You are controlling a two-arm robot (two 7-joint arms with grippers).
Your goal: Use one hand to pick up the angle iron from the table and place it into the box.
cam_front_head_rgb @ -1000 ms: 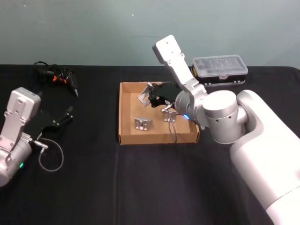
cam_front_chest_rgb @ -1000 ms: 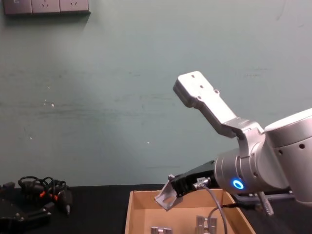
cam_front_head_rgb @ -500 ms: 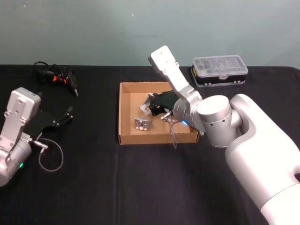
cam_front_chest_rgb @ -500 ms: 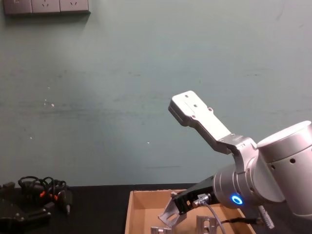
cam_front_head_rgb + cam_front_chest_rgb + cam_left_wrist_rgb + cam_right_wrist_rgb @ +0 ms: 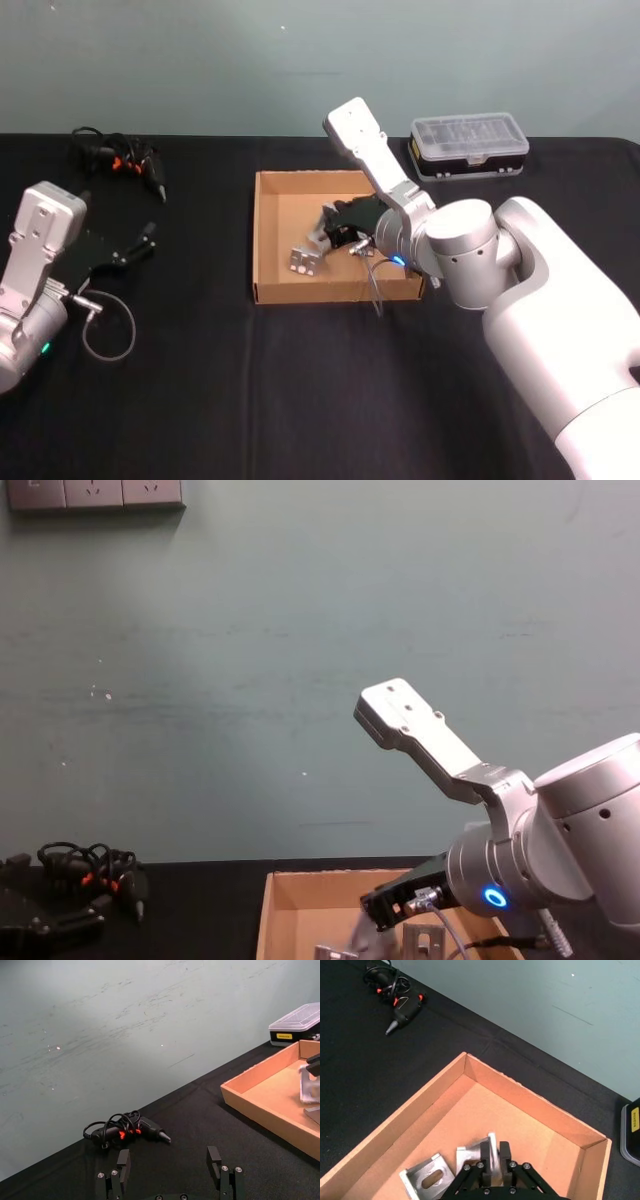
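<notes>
The brown cardboard box [image 5: 262, 240] lies on the black table [image 5: 200, 400]. My right gripper [image 5: 330, 232] reaches down into it, just opening to let go of an angle iron [image 5: 492, 1144] whose upright plate is still between the fingers [image 5: 504, 1152]. The released piece is dropping onto the box floor [image 5: 520, 1125], next to another angle iron [image 5: 427, 1180] lying there [image 5: 302, 260]. From the chest view the right gripper [image 5: 385, 910] shows in front of the box's far wall. My left gripper [image 5: 169, 1162] stands open over the table at the left, away from the box [image 5: 265, 1095].
A black tool with orange marks and a coiled cord [image 5: 125, 165] lies at the back left. A clear-lidded plastic case [image 5: 468, 145] stands behind the box on the right. A loose cable loop [image 5: 108, 335] lies by the left arm.
My right gripper has come down with the angle iron, from above the box's back part to low inside it, beside the lying piece. The left arm has stayed put.
</notes>
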